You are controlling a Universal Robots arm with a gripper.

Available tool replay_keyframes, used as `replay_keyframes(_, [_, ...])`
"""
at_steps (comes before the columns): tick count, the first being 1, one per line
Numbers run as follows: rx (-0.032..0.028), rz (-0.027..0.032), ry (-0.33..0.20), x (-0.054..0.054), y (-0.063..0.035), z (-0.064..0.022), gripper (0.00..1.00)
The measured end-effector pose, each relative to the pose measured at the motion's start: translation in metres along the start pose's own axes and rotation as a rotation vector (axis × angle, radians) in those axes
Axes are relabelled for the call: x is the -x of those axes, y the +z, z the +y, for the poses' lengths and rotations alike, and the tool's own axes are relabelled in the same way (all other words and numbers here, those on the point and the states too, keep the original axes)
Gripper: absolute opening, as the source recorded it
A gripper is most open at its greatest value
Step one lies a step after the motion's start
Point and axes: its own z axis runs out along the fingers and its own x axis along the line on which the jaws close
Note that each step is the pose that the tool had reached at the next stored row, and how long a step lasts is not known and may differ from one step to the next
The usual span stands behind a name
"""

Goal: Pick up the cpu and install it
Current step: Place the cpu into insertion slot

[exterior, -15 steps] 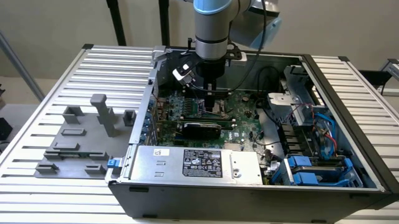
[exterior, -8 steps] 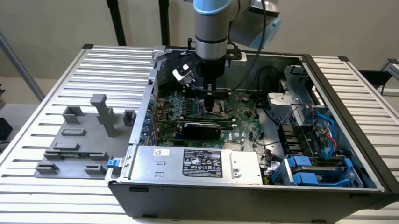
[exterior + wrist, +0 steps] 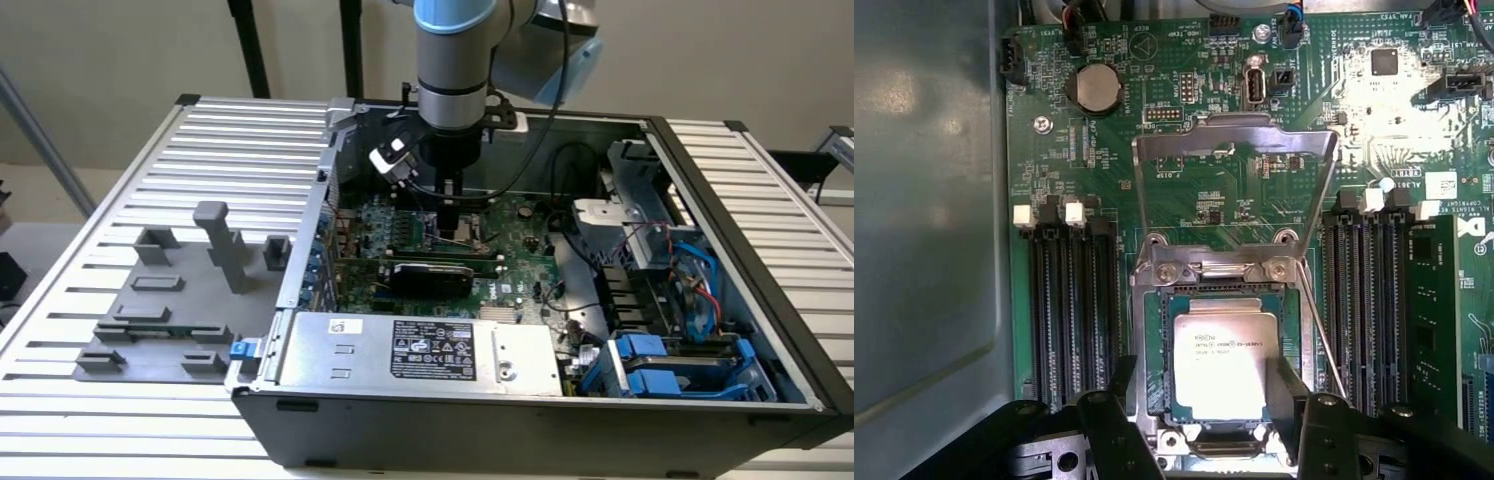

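The cpu [image 3: 1219, 365], a flat square chip with a silvery top and a thin green rim, lies in the motherboard socket [image 3: 1150, 380] inside the open computer case. The socket's metal load plate [image 3: 1234, 150] is flipped up behind it. My gripper [image 3: 1204, 378] hangs straight over the chip. Its dark fingers [image 3: 1122, 392] stand on either side of the chip. A strip of socket frame shows between one finger and the chip's edge, so the gripper is open. In the exterior view my gripper [image 3: 457, 212] reaches down onto the green motherboard [image 3: 514, 272].
Black memory slots [image 3: 1069, 300] flank the socket on both sides. A silver power supply [image 3: 420, 352] fills the case front; cables and blue drive bays [image 3: 667, 365] crowd the exterior view's right. Grey tray blocks [image 3: 174, 300] stand on the slatted table outside the case, on the exterior view's left.
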Motion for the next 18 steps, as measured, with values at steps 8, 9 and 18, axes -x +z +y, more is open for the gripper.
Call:
replay_keyframes(8, [0.0001, 0.0052, 0.000, -0.0001, 0.0012, 0.0011, 0.63])
replay_keyframes(9, [-0.0001, 0.0056, 0.000, -0.0001, 0.0013, 0.0012, 0.63])
replay_keyframes(18, [-0.0004, 0.0078, 0.002, 0.0000, -0.0038, 0.0019, 0.63])
